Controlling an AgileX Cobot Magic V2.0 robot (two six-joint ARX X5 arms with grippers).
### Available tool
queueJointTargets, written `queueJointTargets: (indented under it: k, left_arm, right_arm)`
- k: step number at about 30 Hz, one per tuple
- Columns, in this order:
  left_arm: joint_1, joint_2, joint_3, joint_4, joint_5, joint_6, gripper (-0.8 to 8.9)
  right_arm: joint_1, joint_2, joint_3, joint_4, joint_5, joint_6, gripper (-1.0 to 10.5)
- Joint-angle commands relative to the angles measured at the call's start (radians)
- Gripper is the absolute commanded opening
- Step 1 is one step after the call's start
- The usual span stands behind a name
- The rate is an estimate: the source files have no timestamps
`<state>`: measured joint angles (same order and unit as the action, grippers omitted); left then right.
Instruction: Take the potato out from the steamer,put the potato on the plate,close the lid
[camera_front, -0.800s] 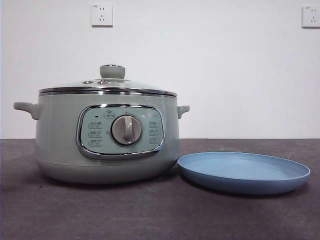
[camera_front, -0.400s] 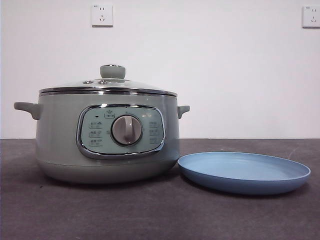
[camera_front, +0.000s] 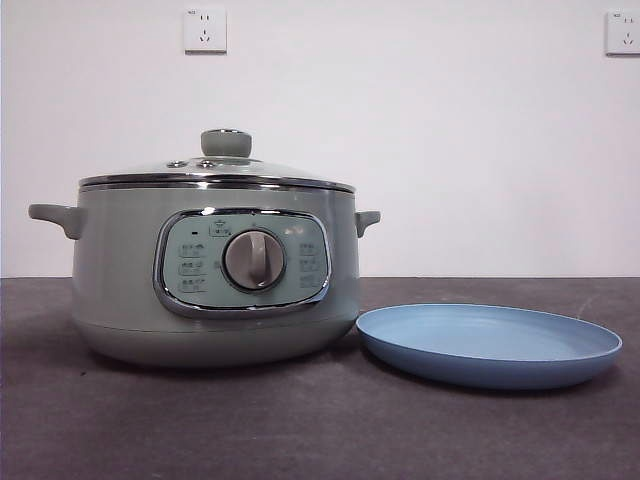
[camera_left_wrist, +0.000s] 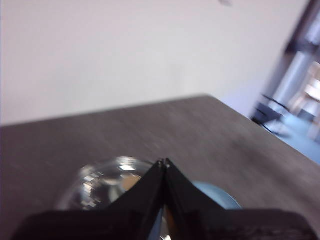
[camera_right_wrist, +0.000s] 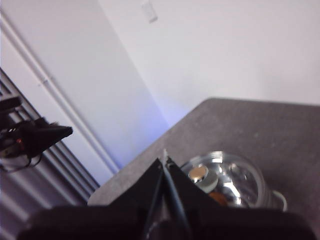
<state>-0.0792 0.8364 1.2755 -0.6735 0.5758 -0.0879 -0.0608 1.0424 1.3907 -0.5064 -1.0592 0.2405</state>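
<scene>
Round clear glass lid (camera_front: 215, 172) on sage-green steamer (camera_front: 215, 270): rigid, slippery, breakable; grasp at pale-green knob (camera_front: 226, 142); left gripper (camera_left_wrist: 163, 162) and right gripper (camera_right_wrist: 165, 161) closed, empty.

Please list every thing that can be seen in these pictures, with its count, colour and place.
steamer: one, pale sage-green, on the dark table, left of the plate.
lid: one, clear glass with chrome rim and green knob, closed on the steamer.
potato: one, orange-brown, glimpsed through the lid inside the steamer.
plate: one, light blue, empty, right of the steamer.
wall sockets: two, white, on the wall.
left gripper: black, shut, above the table.
right gripper: black, shut, above the table.
</scene>
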Motion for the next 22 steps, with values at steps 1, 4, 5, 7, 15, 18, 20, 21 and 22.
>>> queueJointTargets:
  k: [1, 4, 5, 7, 15, 18, 20, 21, 22]
  left_arm:
    - [0.000, 0.071, 0.047, -0.055, 0.084, 0.040, -0.05]
    - [-0.001, 0.119, 0.069, -0.060, 0.112, 0.039, 0.08]
    - [-0.001, 0.130, 0.071, -0.056, 0.108, 0.036, 0.48]
    - [-0.001, 0.146, 0.071, -0.045, 0.101, 0.032, 2.15]
    - [-0.031, 0.224, 0.071, 0.022, 0.025, 0.002, 4.45]
    - [-0.074, 0.267, 0.071, 0.045, -0.025, 0.002, 4.45]
    - [-0.117, 0.304, 0.071, 0.055, -0.070, 0.002, 4.45]
    - [-0.137, 0.321, 0.071, 0.059, -0.097, 0.002, 4.45]
    - [-0.158, 0.338, 0.071, 0.061, -0.124, 0.003, 4.44]
  right_arm:
    - [0.005, 0.035, 0.053, -0.109, -0.005, -0.138, 0.0]
    - [0.005, 0.052, 0.077, -0.156, 0.025, -0.162, 1.2]
    - [0.005, 0.052, 0.078, -0.158, 0.053, -0.162, 2.4]
    - [0.005, 0.051, 0.078, -0.161, 0.114, -0.162, 5.1]
    - [0.023, 0.052, 0.078, -0.167, 0.177, -0.163, 6.9]
    - [0.042, 0.052, 0.078, -0.182, 0.196, -0.163, 6.9]
    - [0.059, 0.052, 0.078, -0.191, 0.233, -0.164, 6.9]
    - [0.066, 0.052, 0.078, -0.195, 0.245, -0.164, 6.9]
    - [0.074, 0.052, 0.078, -0.200, 0.256, -0.169, 6.9]
